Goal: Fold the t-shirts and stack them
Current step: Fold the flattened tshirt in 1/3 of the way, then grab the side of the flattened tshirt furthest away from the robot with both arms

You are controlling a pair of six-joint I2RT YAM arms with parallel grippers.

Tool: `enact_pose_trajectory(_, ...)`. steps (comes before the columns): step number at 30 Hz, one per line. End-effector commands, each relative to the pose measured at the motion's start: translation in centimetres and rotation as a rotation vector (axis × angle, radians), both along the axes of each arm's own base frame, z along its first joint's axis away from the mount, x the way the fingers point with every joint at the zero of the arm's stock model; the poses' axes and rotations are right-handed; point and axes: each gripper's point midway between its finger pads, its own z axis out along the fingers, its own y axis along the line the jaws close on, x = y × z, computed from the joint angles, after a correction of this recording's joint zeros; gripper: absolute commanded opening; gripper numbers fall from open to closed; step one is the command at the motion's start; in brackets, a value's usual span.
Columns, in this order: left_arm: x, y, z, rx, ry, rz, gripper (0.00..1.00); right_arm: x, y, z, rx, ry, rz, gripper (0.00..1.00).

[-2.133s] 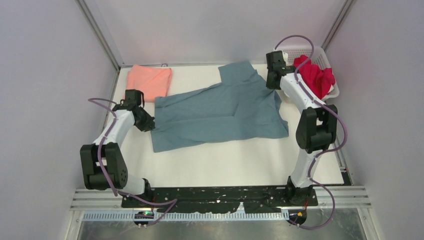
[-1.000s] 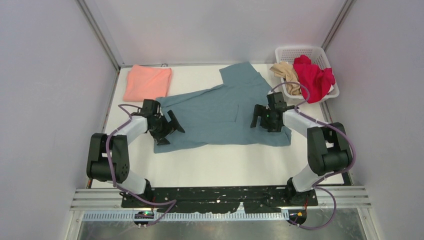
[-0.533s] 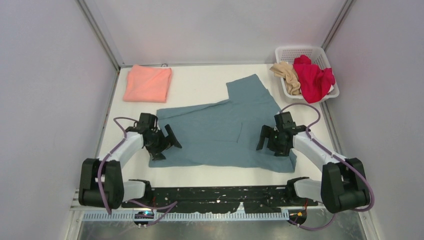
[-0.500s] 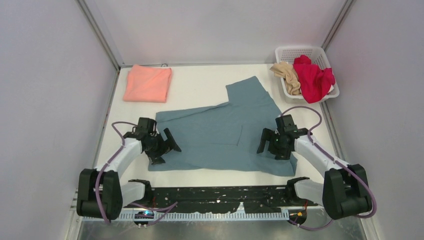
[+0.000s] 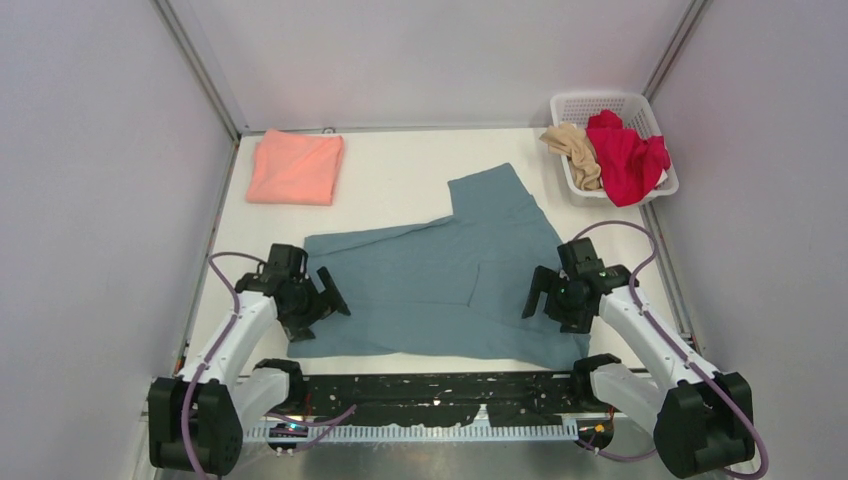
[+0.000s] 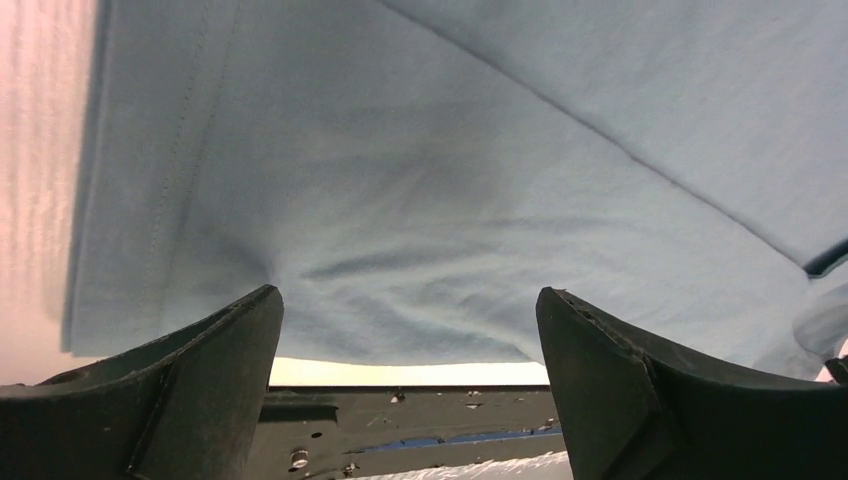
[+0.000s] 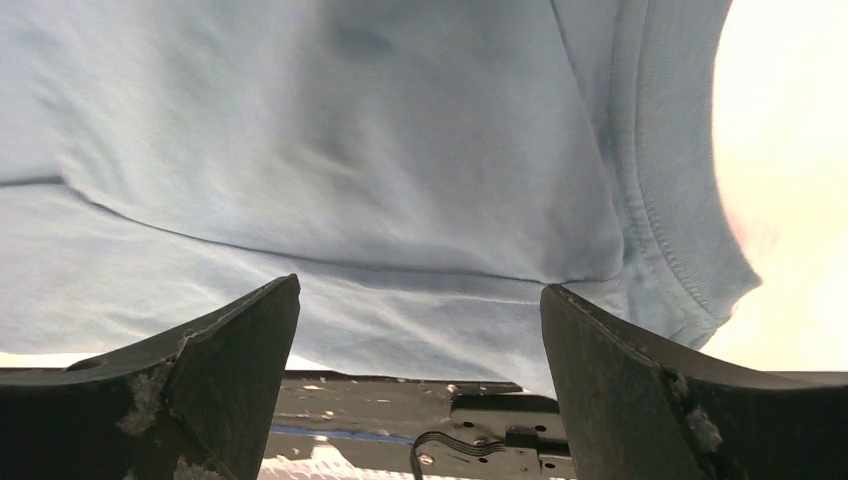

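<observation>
The large slate-blue t-shirt (image 5: 440, 290) lies spread flat near the table's front edge, one sleeve pointing to the back (image 5: 495, 195). My left gripper (image 5: 318, 312) stands open over its left hem. My right gripper (image 5: 550, 308) stands open over its right side. In the left wrist view the blue cloth (image 6: 420, 170) fills the frame beyond the open gripper (image 6: 408, 292). The right wrist view shows the shirt (image 7: 350, 150) and its hem past the open gripper (image 7: 420, 285). A folded salmon-pink t-shirt (image 5: 295, 168) lies at the back left. Red (image 5: 630, 155) and beige (image 5: 572, 150) t-shirts sit crumpled in the basket.
The white lattice basket (image 5: 600, 100) stands at the back right corner. The black base rail (image 5: 440, 388) runs along the front edge, just below the blue shirt's hem. Grey walls close in on the left, back and right.
Both arms have drawn back toward the front edge, and the blue shirt has slid forward with them, away from the pink shirt and the basket. Both grippers have opened.
</observation>
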Motion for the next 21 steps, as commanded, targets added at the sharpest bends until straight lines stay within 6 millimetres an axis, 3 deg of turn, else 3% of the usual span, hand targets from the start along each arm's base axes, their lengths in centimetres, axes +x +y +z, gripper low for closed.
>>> enact_pose_trajectory(1,3.7,0.9,4.6,0.056,-0.156,0.003,1.00,5.4,0.0,5.6,-0.018,-0.248,0.001,0.95)
enact_pose_trajectory(4,7.1,1.9,7.4,0.113,-0.258,0.042,0.99,8.4,0.5,9.8,-0.001,-0.398,0.023,0.95)
enact_pose_trajectory(8,11.9,3.9,7.8,0.144,-0.293,0.113,0.99,11.3,1.2,12.3,0.020,-0.497,0.032,0.95)
enact_pose_trajectory(15,20.1,6.1,6.2,0.064,-0.290,0.178,0.91,14.8,2.2,12.6,0.021,-0.476,0.060,0.95)
enact_pose_trajectory(21,22.9,7.5,4.2,0.074,-0.234,0.167,0.79,16.4,2.8,11.5,0.027,-0.439,0.068,0.95)
